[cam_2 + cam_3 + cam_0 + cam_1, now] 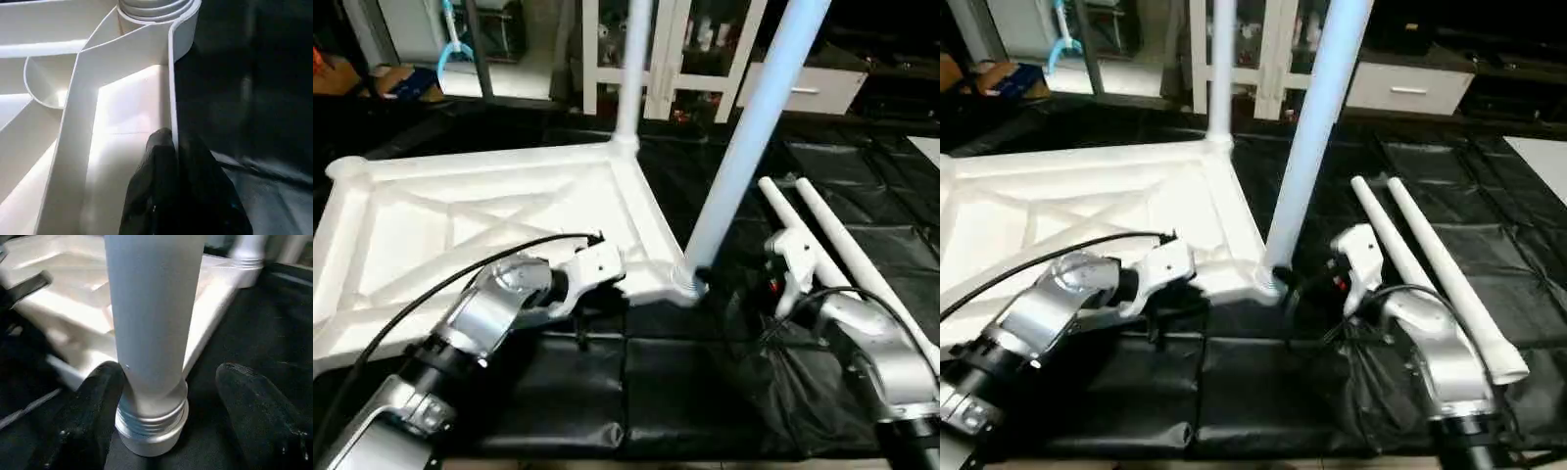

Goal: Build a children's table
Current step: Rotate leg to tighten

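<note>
— What is the work surface like, and the room behind it?

— A black quilted cover [705, 392] lies over the bench, creased and seamed into squares. Beyond it stand white-framed glass cabinets [695, 49] with small items on the shelves, a white drawer unit [813, 88], and at far left a cardboard box [396, 78] on the floor. No lettering or brand can be read anywhere; the cabinet contents are too small to make out.

— Where is the table?

— The white tabletop [460, 225] lies underside up on the cover, its X-ribs showing. One white leg [633, 69] stands upright in the far corner socket. A second leg [749, 137] stands in the near corner socket [685, 284], leaning a little. Two more legs [1430, 264] lie side by side on the cover to the robot's right.

— And the grippers?

— The left gripper [176, 147] has its black fingers pinched on the thin rim wall of the tabletop, near the near socket. The right gripper [166, 406] is spread, one finger on each side of the second leg just above its threaded collar [151, 423]; one finger seems to touch the leg, though I can't be sure, and the other stands clear.
</note>
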You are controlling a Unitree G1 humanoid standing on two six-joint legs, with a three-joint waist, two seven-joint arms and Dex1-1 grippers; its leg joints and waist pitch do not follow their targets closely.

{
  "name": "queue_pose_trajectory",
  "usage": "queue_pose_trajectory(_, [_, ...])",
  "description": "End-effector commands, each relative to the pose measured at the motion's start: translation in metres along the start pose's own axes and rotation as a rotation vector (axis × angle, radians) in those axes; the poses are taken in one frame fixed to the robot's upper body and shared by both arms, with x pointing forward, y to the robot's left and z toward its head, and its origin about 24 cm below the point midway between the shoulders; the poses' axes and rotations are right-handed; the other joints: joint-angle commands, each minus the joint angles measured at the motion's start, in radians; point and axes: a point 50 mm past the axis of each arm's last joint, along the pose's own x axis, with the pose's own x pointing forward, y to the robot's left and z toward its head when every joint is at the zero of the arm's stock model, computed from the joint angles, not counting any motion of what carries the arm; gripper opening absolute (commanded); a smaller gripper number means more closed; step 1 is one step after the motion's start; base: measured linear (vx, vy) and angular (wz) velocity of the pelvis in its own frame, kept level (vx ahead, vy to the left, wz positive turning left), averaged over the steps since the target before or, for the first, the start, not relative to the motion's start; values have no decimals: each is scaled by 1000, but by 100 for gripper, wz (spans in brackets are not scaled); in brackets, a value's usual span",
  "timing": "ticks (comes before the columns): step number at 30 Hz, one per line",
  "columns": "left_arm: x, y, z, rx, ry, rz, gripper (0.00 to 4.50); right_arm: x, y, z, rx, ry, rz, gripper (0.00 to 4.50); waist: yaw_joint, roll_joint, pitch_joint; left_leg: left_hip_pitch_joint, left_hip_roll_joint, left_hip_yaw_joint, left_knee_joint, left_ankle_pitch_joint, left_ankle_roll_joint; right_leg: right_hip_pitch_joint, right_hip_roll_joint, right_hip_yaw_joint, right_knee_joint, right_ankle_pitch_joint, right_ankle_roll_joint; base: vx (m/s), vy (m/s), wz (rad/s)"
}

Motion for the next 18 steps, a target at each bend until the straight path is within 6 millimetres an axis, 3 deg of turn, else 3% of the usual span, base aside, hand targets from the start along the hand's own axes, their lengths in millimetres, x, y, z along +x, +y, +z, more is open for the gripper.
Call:
queue_pose_trajectory(1, [6, -15, -5, -6, -7, -114, 0, -6, -6, 0, -11, 7, 38, 329, 2, -6, -50, 16, 45, -19, -70, -220, 43, 35, -66, 33, -75, -211, -228, 0, 0, 0])
queue_pose_trajectory(6, [4, -17, -6, 0, -13, -134, 0, -10, -6, -2, 10, 14, 119, 329, 5, -6, -52, 15, 44, -19, -69, -196, 49, 36, -67, 33, -73, -192, -230, 0, 0, 0])
queue_pose_trajectory(7, [4, -17, -6, 0, -14, -139, 0, -10, -6, -2, 14, 12, 132, 304, 6, -6, -53, 14, 44, -18, -68, -184, 54, 37, -67, 33, -71, -173, -235, 0, 0, 0])
queue_pose_trajectory(11, [3, -19, -5, 2, -21, -161, 0, -10, -3, -4, 16, 18, 195, 276, 8, -8, -54, 13, 44, -18, -66, -167, 69, 38, -67, 32, -68, -152, -244, 0, 0, 0])
queue_pose_trajectory(18, [6, -22, 0, 7, -34, -185, 0, -3, 5, -5, 7, 2, 266, 219, 13, -8, -54, 15, 45, -18, -66, -168, 64, 38, -68, 32, -68, -167, -243, 0, 0, 0])
